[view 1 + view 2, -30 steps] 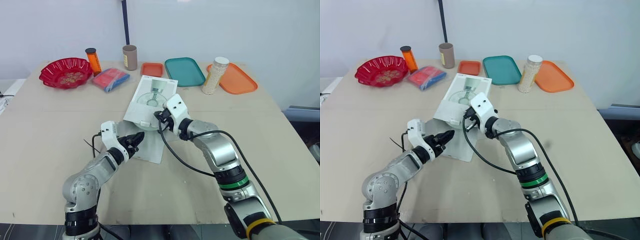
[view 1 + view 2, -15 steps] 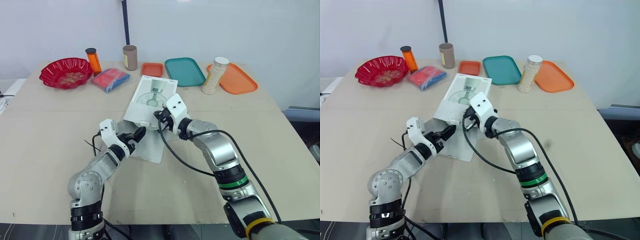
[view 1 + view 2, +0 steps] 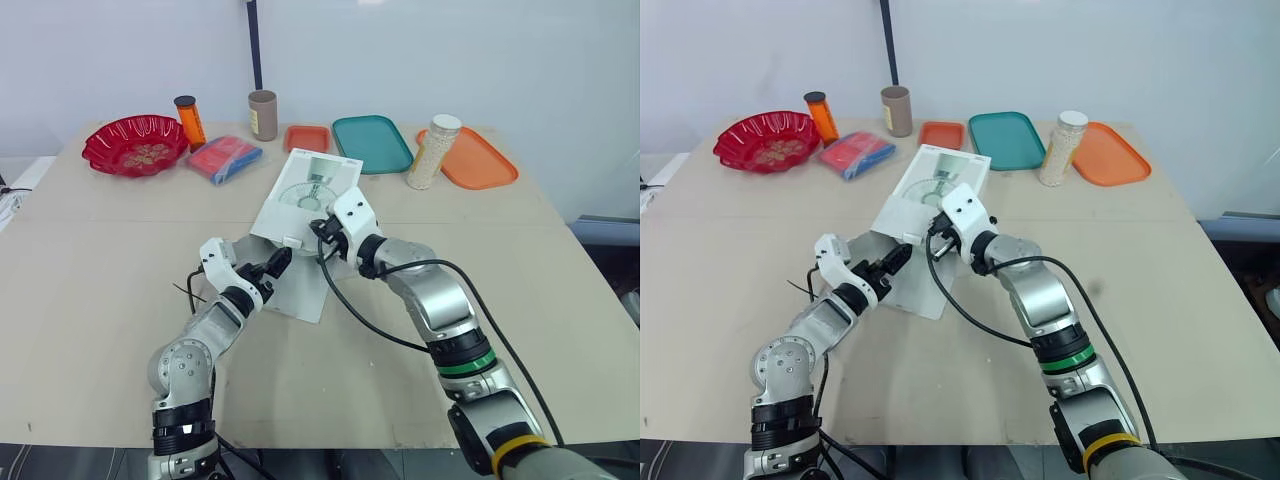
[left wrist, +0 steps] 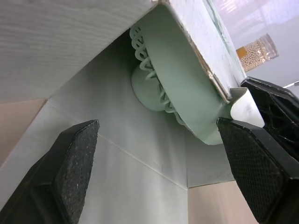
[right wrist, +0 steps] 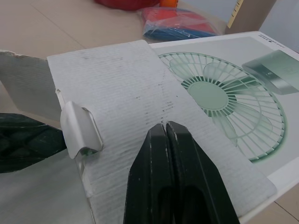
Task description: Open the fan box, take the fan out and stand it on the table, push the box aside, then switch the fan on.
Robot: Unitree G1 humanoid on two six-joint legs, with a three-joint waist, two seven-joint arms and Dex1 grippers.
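The white fan box (image 3: 310,190) lies flat on the table with a fan picture on its top, and its near end is open. A loose flap (image 3: 300,295) of that end lies on the table. My left gripper (image 3: 275,265) is open at the box's mouth. In the left wrist view the pale green fan (image 4: 177,102) sits inside the box, between and beyond my two fingers (image 4: 74,158). My right gripper (image 3: 322,228) is shut with nothing in it. Its fingertips (image 5: 173,177) rest on the box's top near the open end.
Along the far edge stand a red bowl (image 3: 133,145), an orange bottle (image 3: 187,120), a blue and red packet (image 3: 222,158), a brown cup (image 3: 262,114), a small orange tray (image 3: 306,137), a teal tray (image 3: 371,143), a jar of grains (image 3: 433,152) and an orange tray (image 3: 470,160).
My left gripper has moved forward to the box's open end and opened. The right gripper has stayed on the box top.
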